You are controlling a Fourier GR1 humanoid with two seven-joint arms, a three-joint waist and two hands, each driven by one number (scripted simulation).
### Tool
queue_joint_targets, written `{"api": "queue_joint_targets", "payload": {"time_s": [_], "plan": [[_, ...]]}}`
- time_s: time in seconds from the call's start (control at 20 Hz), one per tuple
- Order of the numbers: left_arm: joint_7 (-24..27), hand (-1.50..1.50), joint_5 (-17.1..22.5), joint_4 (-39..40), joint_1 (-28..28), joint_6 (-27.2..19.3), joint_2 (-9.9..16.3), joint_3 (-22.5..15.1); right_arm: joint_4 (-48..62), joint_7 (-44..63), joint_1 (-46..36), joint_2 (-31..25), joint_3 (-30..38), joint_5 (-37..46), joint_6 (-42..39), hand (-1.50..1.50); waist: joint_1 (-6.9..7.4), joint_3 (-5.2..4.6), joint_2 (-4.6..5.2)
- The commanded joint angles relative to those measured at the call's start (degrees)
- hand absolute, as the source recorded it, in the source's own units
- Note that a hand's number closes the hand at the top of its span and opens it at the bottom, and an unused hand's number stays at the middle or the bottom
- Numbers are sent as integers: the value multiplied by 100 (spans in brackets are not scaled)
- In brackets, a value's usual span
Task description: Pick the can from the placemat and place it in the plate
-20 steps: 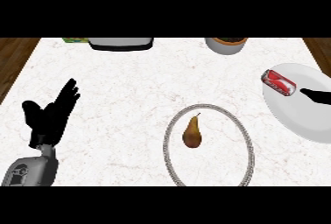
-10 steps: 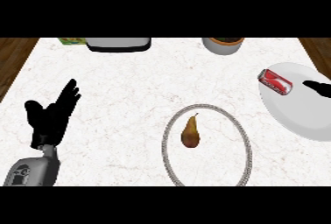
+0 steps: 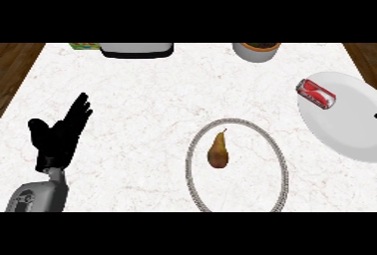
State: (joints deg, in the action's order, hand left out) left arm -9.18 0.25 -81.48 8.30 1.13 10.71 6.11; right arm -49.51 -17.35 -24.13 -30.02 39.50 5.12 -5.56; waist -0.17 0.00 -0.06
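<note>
red can (image 3: 316, 93) lying on its side on the far left rim of the white plate (image 3: 346, 130), task apparently done; left hand (image 3: 60, 134) rests open at near left, fingers straight, holding nothing; right hand's fingers cannot be told

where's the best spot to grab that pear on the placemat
Grip the pear round its wide lower body, coming straight down from above. It lies flat on the placemat with the narrow stem end pointing away from the robot, so fingers and thumb would likely close best across its left and right sides.
</note>
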Motion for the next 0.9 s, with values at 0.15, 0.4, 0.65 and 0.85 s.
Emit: {"api": "queue_joint_targets", "payload": {"time_s": [0.15, 0.4, 0.65, 0.85], "plan": [[-16, 0, -128, 150, 301, -82, -88, -12, 497, -617, 338, -233, -130, -252, 30, -150, 31, 2, 13], [-219, 0, -37, -17, 243, -5, 44, 147, 678, -573, 456, -786, 74, -534, -168, -150, 24, 1, 9], [-214, 0, -119, 44, 237, 33, -34, 52, 1135, -940, 537, -864, -213, -391, -22, -150, 35, 2, 13], [-157, 0, -108, 150, 339, 23, -56, 95, 1407, -872, 632, -1285, -212, -458, -344, -150, 24, 1, 11]]}}
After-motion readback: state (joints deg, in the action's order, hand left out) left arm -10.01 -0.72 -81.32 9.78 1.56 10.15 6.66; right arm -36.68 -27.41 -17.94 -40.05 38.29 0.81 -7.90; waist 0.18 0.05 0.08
